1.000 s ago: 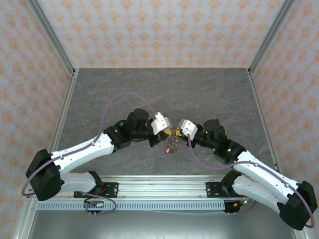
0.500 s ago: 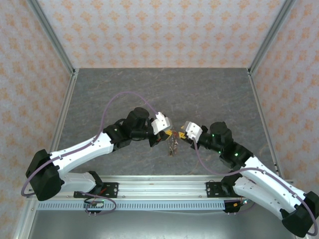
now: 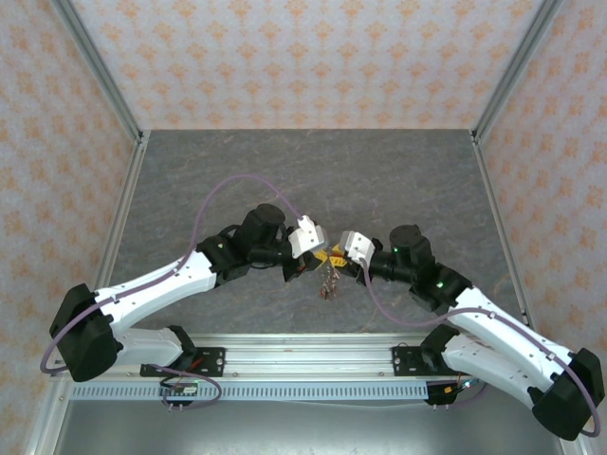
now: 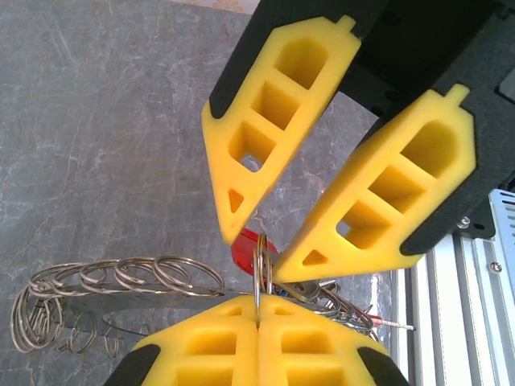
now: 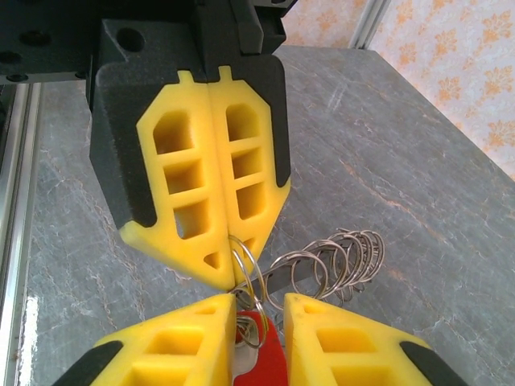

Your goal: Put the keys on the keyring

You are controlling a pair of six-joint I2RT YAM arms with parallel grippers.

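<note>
Both grippers meet above the grey table, left gripper against right gripper. The keyring shows edge-on as a flat grey band carrying several small wire rings. In the left wrist view my left gripper is shut on one upright wire ring of it. In the right wrist view my right gripper has a red-tagged key filling the gap between its fingers, its loop reaching that ring. More keys hang bunched below.
The grey stone-patterned table is walled by patterned panels with metal posts at the corners. An aluminium rail runs along the near edge under the arm bases. A cable loops over the left arm.
The right gripper drew back to the right, away from the left gripper, then returned to it. The left gripper kept still with the ring pinched.
</note>
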